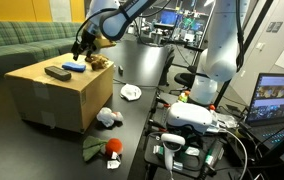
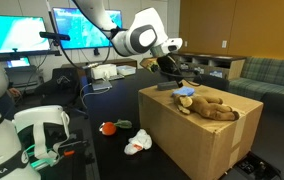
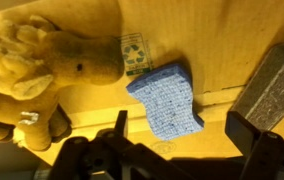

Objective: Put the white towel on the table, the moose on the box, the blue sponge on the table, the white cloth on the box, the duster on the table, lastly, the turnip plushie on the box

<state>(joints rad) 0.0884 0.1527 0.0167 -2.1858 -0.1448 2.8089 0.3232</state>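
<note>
The jaws hang apart over the blue sponge (image 3: 168,102); closing off-centre, one could snag the moose (image 3: 44,62) just beside it.

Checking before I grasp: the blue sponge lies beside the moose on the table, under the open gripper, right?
No: the blue sponge lies on the box, not the table, as the wrist view shows; it is beside the moose, under the open gripper.

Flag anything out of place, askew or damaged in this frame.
Nothing spilled or damaged. The moose lies sprawled on the box, and a crumpled white cloth lies on the dark table below.
</note>
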